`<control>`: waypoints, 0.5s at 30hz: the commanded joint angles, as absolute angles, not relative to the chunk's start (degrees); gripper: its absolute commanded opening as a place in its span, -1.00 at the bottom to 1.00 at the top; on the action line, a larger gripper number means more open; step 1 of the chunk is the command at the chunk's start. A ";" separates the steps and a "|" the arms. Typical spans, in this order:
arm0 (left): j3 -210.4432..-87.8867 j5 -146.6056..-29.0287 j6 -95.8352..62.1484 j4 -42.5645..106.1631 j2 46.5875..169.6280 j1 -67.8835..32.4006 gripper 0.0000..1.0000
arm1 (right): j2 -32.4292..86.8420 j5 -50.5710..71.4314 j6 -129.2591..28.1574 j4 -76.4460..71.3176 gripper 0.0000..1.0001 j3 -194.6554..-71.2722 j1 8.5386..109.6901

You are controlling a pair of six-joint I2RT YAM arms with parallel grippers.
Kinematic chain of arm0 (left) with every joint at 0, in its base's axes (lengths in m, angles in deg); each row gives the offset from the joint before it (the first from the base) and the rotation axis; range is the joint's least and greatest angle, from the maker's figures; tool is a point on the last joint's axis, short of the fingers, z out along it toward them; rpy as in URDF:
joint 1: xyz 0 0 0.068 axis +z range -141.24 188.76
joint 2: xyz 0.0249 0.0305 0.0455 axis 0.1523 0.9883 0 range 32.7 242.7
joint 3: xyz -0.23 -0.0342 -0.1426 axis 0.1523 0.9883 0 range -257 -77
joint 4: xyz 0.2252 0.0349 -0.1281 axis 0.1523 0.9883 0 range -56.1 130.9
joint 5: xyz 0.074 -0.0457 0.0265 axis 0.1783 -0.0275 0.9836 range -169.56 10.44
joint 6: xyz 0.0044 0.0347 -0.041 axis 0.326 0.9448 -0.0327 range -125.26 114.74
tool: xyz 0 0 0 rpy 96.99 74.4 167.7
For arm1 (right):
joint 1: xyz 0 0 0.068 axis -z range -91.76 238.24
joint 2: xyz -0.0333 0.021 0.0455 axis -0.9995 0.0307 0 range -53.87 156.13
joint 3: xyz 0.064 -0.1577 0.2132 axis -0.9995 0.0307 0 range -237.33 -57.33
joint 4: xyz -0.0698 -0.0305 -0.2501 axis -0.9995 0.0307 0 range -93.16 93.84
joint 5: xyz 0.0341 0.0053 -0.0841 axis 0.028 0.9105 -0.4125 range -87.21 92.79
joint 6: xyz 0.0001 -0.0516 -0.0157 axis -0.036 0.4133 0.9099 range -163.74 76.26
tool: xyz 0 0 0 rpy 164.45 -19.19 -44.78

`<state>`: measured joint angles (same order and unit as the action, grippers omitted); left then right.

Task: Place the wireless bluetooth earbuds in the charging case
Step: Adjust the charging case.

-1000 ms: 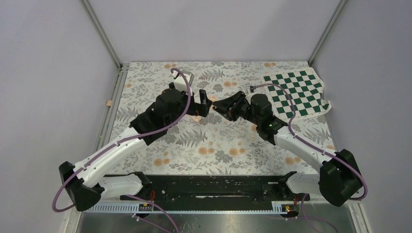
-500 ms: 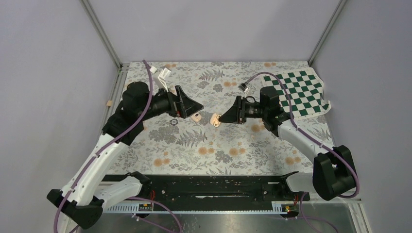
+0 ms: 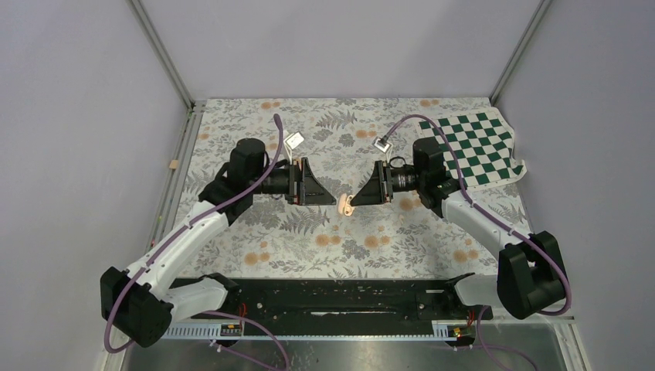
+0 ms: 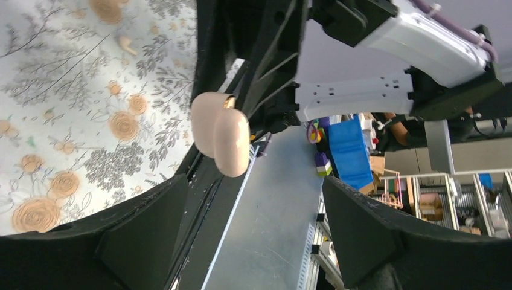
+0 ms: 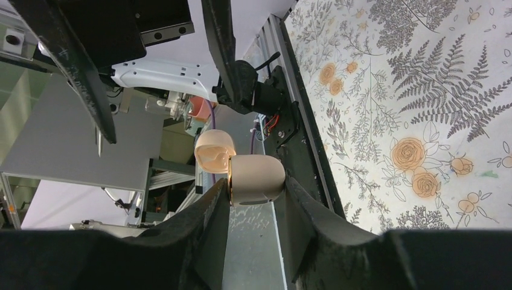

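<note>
Surroundings: floral cloth seen below, checkered mat well apart at far right, one earbud seen lying on cloth | charging case: smooth rounded peach plastic, held raised, clamped by right gripper, long axis laid across its jaws, lid swung open toward left gripper | left gripper: jaws spread, nothing clasped.

Illumination is bright, even, diffuse; shadows are soft. Wrist views distort at edges; the charging case renders sharp.
</note>
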<state>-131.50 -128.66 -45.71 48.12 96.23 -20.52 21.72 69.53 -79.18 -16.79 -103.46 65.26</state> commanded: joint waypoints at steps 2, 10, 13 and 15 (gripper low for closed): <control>-131.03 -137.05 -46.53 39.39 97.10 -20.33 0.64 | 21.99 73.91 -80.65 -21.87 -1.00 -105.75 65.25; -129.73 -133.97 -45.70 38.84 99.78 -22.26 0.54 | 22.94 74.50 -84.74 -27.29 -1.00 -105.38 65.29; -129.46 -134.06 -48.53 34.74 100.45 -23.09 0.43 | 22.88 74.67 -85.34 -27.88 -1.00 -105.23 65.30; -129.16 -134.62 -50.50 31.43 101.04 -23.60 0.42 | 22.84 74.56 -85.39 -27.92 -1.00 -105.21 65.30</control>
